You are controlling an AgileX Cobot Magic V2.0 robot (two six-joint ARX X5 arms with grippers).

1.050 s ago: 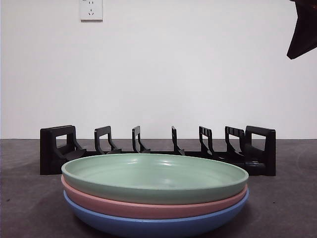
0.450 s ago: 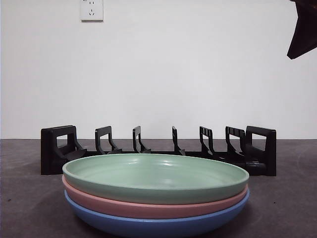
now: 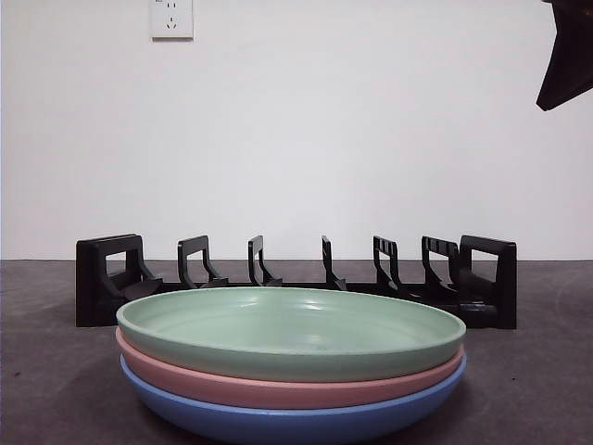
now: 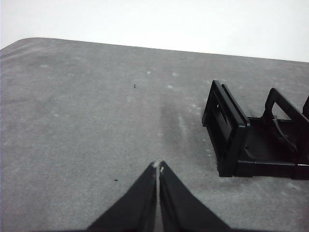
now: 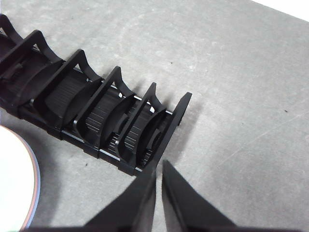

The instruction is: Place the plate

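Three plates are stacked at the table's front in the front view: a green plate [image 3: 291, 329] on top, a pink plate [image 3: 278, 387] under it, a blue plate [image 3: 287, 422] at the bottom. A black slotted plate rack [image 3: 296, 278] stands behind them with nothing in its slots. My right gripper [image 5: 159, 166] is shut and empty, high above the rack's end [image 5: 145, 130]; the stack's edge [image 5: 19, 193] shows there too. My left gripper [image 4: 158, 166] is shut and empty over bare table, beside the rack's other end [image 4: 231, 130].
The grey table [image 3: 537, 371] runs to a white wall with a socket [image 3: 171, 17]. A black arm tip [image 3: 565, 56] shows at the top right corner of the front view.
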